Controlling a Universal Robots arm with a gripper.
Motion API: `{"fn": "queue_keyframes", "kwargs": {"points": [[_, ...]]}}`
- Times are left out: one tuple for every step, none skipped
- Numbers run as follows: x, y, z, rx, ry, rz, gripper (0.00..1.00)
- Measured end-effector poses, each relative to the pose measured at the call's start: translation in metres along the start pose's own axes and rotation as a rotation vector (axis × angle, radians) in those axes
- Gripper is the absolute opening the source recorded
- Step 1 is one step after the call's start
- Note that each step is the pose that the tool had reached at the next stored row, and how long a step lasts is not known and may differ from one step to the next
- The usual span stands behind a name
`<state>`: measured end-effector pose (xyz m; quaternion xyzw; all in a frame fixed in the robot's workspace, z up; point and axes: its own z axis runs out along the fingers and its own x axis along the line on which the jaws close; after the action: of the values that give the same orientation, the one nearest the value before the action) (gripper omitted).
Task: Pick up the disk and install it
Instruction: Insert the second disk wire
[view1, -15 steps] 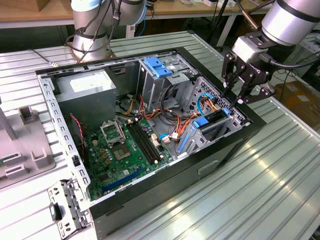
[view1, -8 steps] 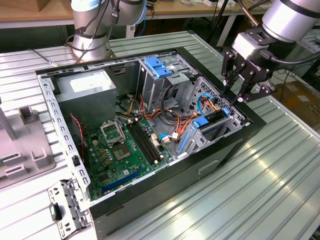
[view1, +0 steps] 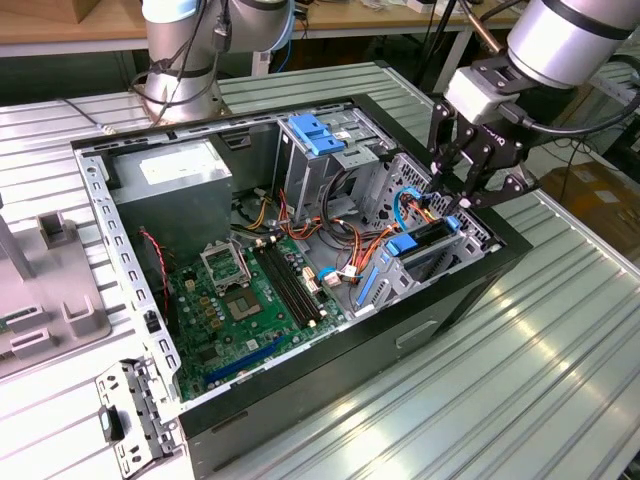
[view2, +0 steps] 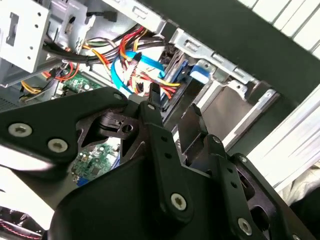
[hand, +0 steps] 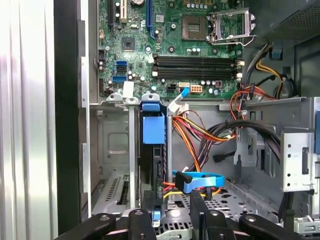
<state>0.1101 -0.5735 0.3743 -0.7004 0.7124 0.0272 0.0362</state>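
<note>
Scene: an open computer case (view1: 470, 295) lies on its side on a ribbed metal table (view1: 560, 360), its inside facing up.
Arm: the robot arm (view1: 570, 35) reaches in from the exterior view's upper right and ends in a black gripper (view1: 468, 190).
Gripper: it hangs over the drive cage (view1: 425, 262) at the end of the case on the exterior view's right. In the second wrist view its black fingers (view2: 150, 112) stand apart with a gap between them and nothing clamped there; in the first wrist view the two finger ends (hand: 197, 202) sit side by side just above the cage.
Disk: the disk (hand: 152, 155) stands on edge in a slot of the drive cage, seen in the first wrist view as a dark slab with a blue plastic tab at its end. In the exterior view it shows as a dark plate with blue rails (view1: 425, 245), right below the gripper. Whether the fingers touch it cannot be told.
Cables: a flat blue cable (hand: 200, 180) and a bundle of orange, red and yellow wires (hand: 200, 132) run beside the disk slot.
Board: the green main board (view1: 245, 300) covers the floor of the case, with dark memory slots (hand: 195, 67) and an open processor socket (hand: 220, 22).
Power supply: a grey box (view1: 170, 185) sits in the far corner of the case on the exterior view's left.
Blue bracket: a bare blue plastic bracket (view1: 315, 133) lies on top of the upper bay, well apart from the gripper.
Beside the case: a grey plastic stand (view1: 50, 290) rests on the table at the exterior view's left.
</note>
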Motion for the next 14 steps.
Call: {"fn": "queue_keyframes", "kwargs": {"points": [[-0.0007,0.0008,0.0002,-0.0001,-0.0031,0.0,0.42],[-0.0017,0.0009,0.0005,-0.0001,-0.0038,0.0,0.42],[-0.0024,0.001,0.001,-0.0001,-0.0044,0.0,0.42],[-0.0039,0.0011,0.0014,-0.0001,-0.0046,0.0,0.42],[-0.0041,0.0014,0.0016,-0.0001,-0.0048,0.0,0.42],[-0.0041,0.0024,0.0023,-0.0001,-0.0056,0.0,0.42],[-0.0039,0.0048,0.0032,-0.0002,-0.0058,0.0,0.42],[-0.0038,0.0064,0.0043,-0.0001,-0.006,0.0,0.42],[-0.0037,0.0069,0.0051,-0.0001,-0.0059,0.0,0.42],[-0.0035,0.0069,0.0069,-0.0002,-0.006,0.0,0.42],[-0.0033,0.0069,0.0082,-0.0002,-0.0059,0.0,0.42],[-0.0031,0.007,0.0092,-0.0002,-0.0058,0.0,0.42],[-0.0031,0.007,0.0093,-0.0001,-0.006,0.0,0.42],[-0.0031,0.007,0.0093,-0.0002,-0.0062,0.0,0.42]]}}
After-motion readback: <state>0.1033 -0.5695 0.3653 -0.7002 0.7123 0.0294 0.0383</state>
